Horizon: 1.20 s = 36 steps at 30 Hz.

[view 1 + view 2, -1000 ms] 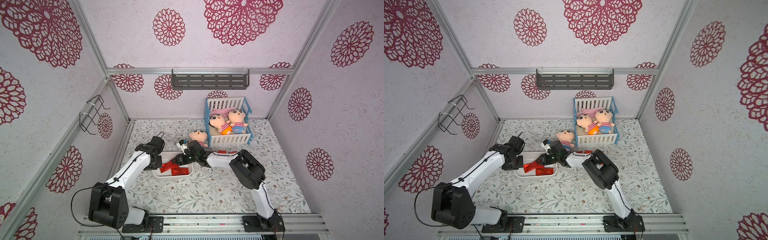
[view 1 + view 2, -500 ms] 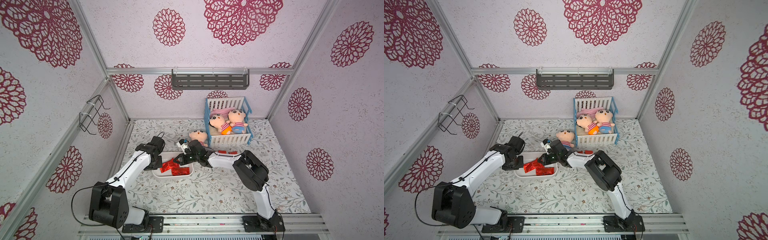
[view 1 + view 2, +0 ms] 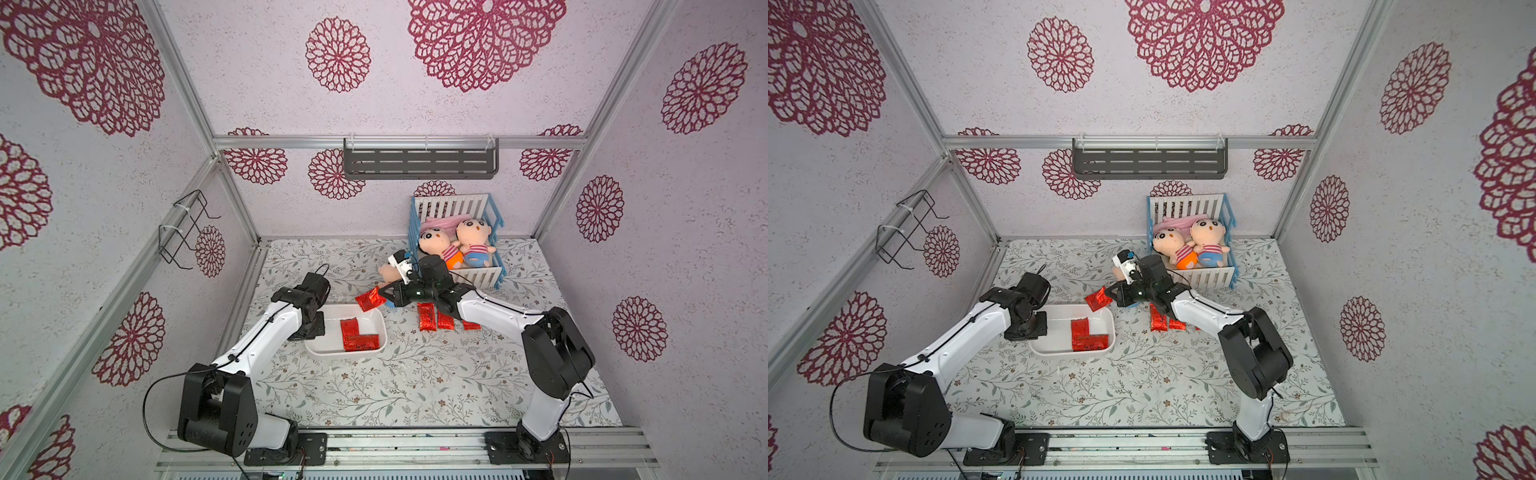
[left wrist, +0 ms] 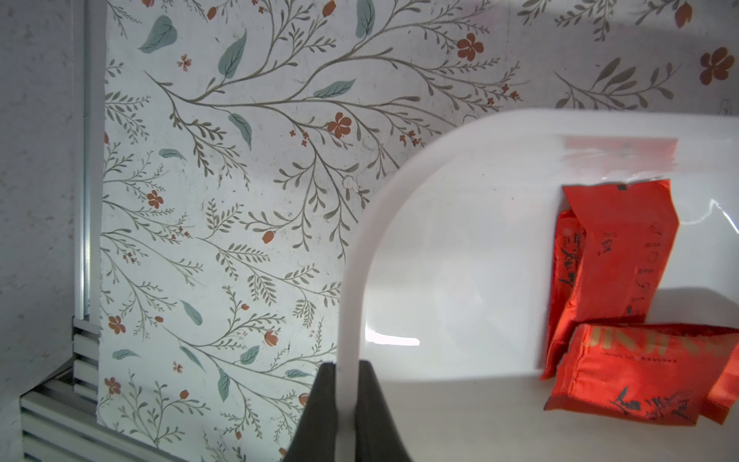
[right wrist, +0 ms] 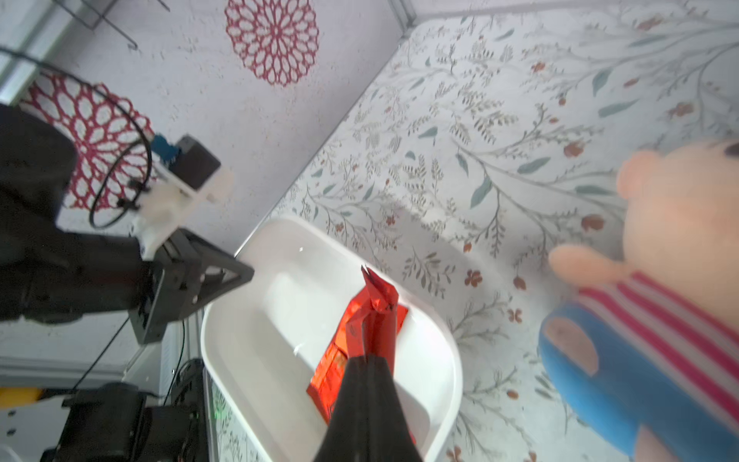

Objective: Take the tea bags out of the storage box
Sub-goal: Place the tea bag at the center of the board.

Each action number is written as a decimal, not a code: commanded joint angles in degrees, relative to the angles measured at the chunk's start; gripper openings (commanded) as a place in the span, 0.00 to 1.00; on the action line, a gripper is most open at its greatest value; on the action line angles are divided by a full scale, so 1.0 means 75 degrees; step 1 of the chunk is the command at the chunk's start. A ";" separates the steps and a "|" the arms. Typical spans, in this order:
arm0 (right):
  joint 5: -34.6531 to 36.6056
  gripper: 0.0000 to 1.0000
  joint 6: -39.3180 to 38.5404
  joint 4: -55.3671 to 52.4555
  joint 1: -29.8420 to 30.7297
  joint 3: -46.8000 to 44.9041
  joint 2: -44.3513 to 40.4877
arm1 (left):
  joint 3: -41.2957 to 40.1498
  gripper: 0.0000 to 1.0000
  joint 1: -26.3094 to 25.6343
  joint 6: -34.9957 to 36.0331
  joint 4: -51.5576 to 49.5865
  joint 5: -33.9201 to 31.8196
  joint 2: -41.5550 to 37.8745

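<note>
With the left gripper pinching the storage box rim, our right gripper held one tea bag above it; next, we judged, release onto the table.

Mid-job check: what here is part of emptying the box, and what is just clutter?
Job: storage box, left gripper shut on its rim; tea bags inside it; tea bag in the shut right gripper; tea bags already out on the table.
Lying about: toy crib; two dolls in it; doll beside it; grey wall shelf; wire rack.
</note>
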 commanded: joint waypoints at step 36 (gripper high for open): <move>0.3373 0.00 -0.8422 -0.3535 0.0199 -0.1823 -0.0922 | 0.0129 0.00 -0.0194 -0.0029 -0.0125 -0.0187 0.0146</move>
